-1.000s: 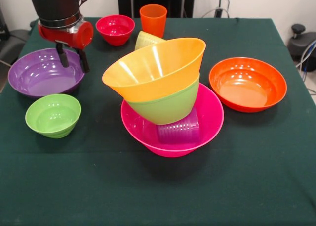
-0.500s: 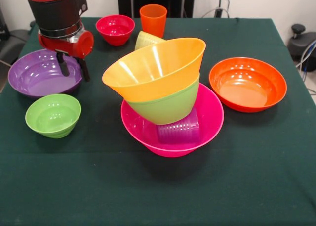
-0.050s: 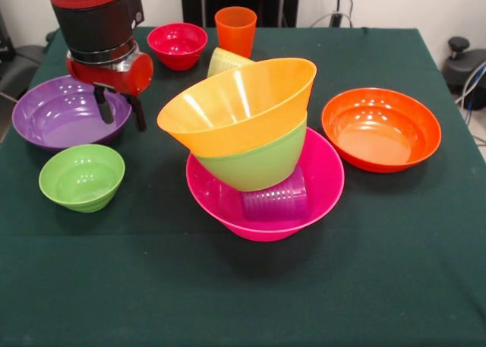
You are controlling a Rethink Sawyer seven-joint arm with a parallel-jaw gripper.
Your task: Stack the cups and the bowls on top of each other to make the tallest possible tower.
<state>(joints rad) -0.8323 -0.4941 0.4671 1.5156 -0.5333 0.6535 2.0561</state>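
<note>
The gripper (image 3: 121,112) hangs with its two fingers apart, holding nothing. Its tips straddle the near rim of the purple bowl (image 3: 57,113).

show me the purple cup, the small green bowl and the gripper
purple cup (image 3: 275,200): front view, on its ribbed side
small green bowl (image 3: 81,178): front view, on its inner floor
gripper (image 3: 121,112): front view, midway between its two fingertips
</note>
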